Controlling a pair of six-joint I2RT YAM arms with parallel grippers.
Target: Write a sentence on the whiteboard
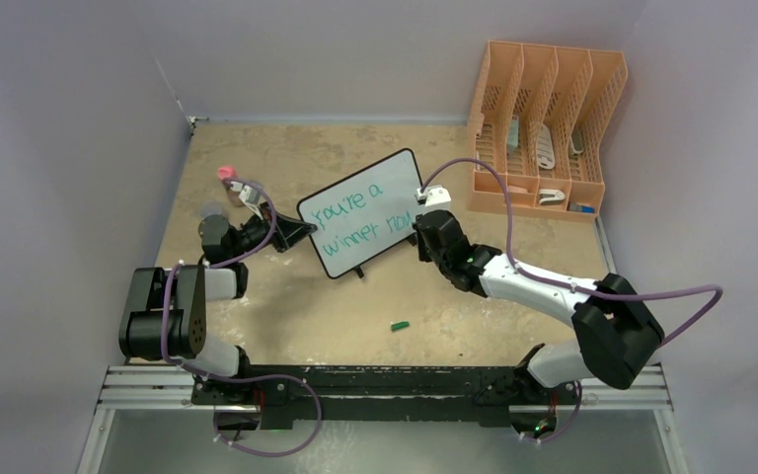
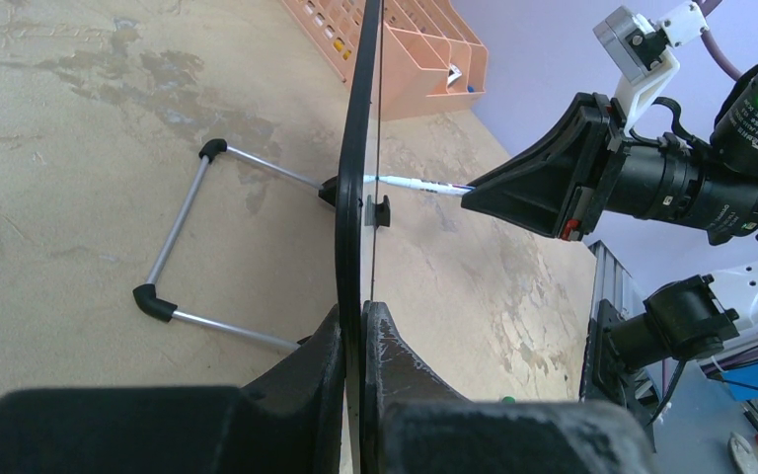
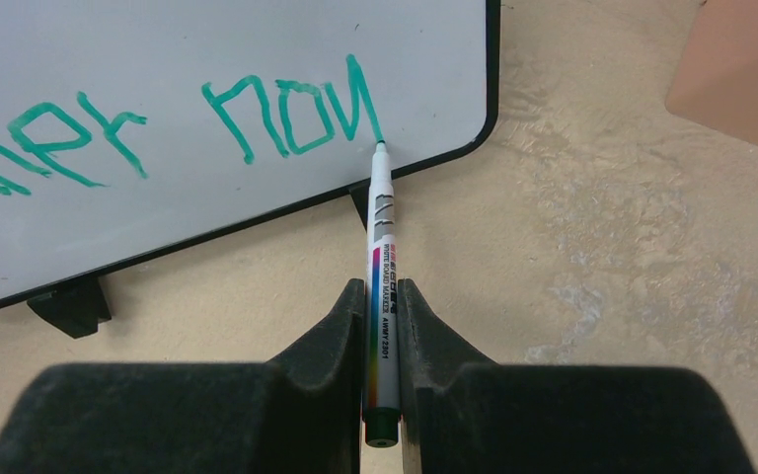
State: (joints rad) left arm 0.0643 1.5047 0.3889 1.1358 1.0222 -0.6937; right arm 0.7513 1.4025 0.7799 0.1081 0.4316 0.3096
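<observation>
The whiteboard (image 1: 365, 212) stands tilted on its little black feet in mid-table, with the teal sentence (image 1: 355, 214) "you're a winner now" in two slanted lines. My left gripper (image 1: 296, 233) is shut on the board's left edge; in the left wrist view the black frame (image 2: 353, 158) runs edge-on between the jaws. At the board's right side, my right gripper (image 1: 421, 229) is shut on a white whiteboard marker (image 3: 381, 267). The marker's green tip touches the board at the foot of the last stroke of "now" (image 3: 291, 114).
An orange plastic file rack (image 1: 543, 123) holding small items stands at the back right. A green marker cap (image 1: 400, 324) lies on the table in front of the board. The board's wire stand (image 2: 192, 247) rests on the table behind it. Walls close in left and right.
</observation>
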